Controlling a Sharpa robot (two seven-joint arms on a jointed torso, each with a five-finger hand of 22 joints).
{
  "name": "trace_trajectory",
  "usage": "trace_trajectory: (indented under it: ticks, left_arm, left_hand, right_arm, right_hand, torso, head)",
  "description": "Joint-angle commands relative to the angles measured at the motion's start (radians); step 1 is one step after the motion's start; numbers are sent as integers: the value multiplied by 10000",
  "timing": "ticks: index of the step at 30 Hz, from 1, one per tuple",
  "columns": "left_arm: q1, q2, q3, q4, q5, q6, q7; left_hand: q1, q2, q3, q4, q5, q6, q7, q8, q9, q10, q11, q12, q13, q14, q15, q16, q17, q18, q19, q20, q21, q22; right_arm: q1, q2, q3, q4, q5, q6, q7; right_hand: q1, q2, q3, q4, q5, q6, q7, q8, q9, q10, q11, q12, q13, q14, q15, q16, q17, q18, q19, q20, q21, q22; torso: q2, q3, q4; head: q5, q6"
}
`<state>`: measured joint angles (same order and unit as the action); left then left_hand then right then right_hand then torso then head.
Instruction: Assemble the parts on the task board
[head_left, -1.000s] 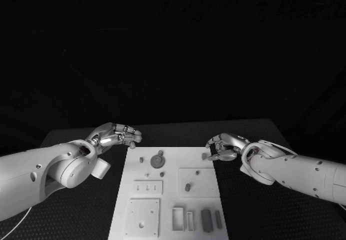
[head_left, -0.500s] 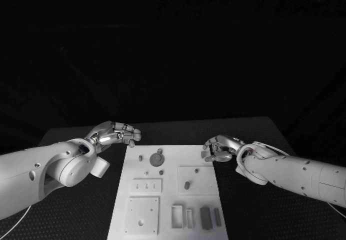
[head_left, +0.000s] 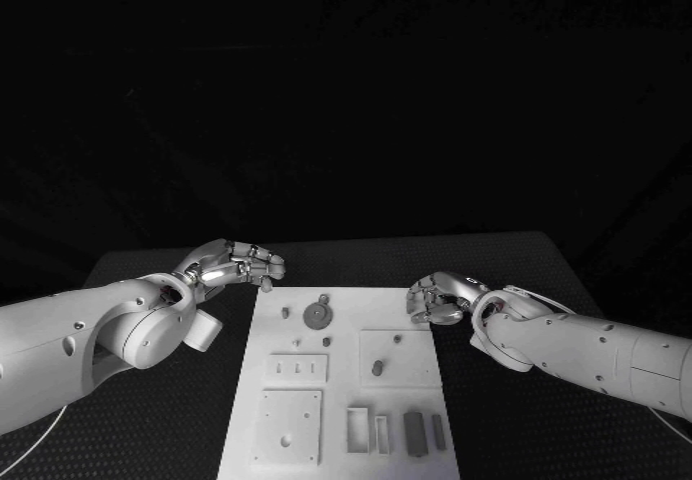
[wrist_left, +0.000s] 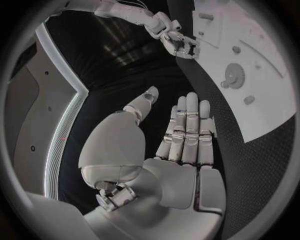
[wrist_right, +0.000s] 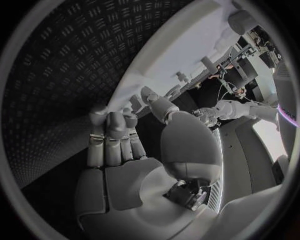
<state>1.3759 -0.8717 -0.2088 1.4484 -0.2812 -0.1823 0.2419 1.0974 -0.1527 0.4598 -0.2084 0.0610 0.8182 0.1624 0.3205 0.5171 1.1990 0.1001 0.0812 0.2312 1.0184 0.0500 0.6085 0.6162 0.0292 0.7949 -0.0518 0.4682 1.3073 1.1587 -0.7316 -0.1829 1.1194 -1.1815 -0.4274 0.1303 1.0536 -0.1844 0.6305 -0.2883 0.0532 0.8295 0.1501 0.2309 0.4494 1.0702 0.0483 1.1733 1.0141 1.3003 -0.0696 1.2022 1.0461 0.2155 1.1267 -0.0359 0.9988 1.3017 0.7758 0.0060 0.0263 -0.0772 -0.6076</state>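
- Left wrist view: left hand with fingers straight, pressed together, holding nothing.
- Head view: right hand curled at one task board edge; grasp unclear.

Dim all round; bright only on the board and arms; strongly bent at wrist-view rims.

My arms: smooth white rounded shells w/ small dark screw holes, bulbous wrist housings. Left silver segmented metal hand and right silver segmented metal hand: jointed fingers, white palm plates, glossy domed thumb base. Thin pale cable under left forearm.
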Motion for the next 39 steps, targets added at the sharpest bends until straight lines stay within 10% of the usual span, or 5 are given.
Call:
trace_trajectory:
  ticks: [1,39]
  left_arm:
    - [7,12,7,21,13,145,119]
    - [7,36,6,-5,13,190,93]
  left_hand:
    - [-50,36,-16,-71,22,-31,44,-47,17,-27,33,-66,12,-74,4,-36,-16,46,-57,26,67,134]
    - [-62,44,-12,-84,21,-29,41,-57,29,-27,20,-76,23,-79,6,-36,-18,45,-64,29,70,133]
  right_arm:
    - [-27,42,3,-21,10,-8,98]
    - [-42,220,4,-109,15,-226,-34]
  right_hand:
    - [140,25,138,6,-45,157,60,80,37,-30,-70,55,-20,30,0,-43,22,463,-33,-28,-48,-4]
    - [-165,314,660,56,-46,1054,-268,576,257,156,-384,108,-178,102,-297,-35,130,463,67,-74,66,35]
  torso:
    - [-12,-3,-19]
    - [-38,4,-16]
  head:
    - [0,-39]
    - [-73,-111]
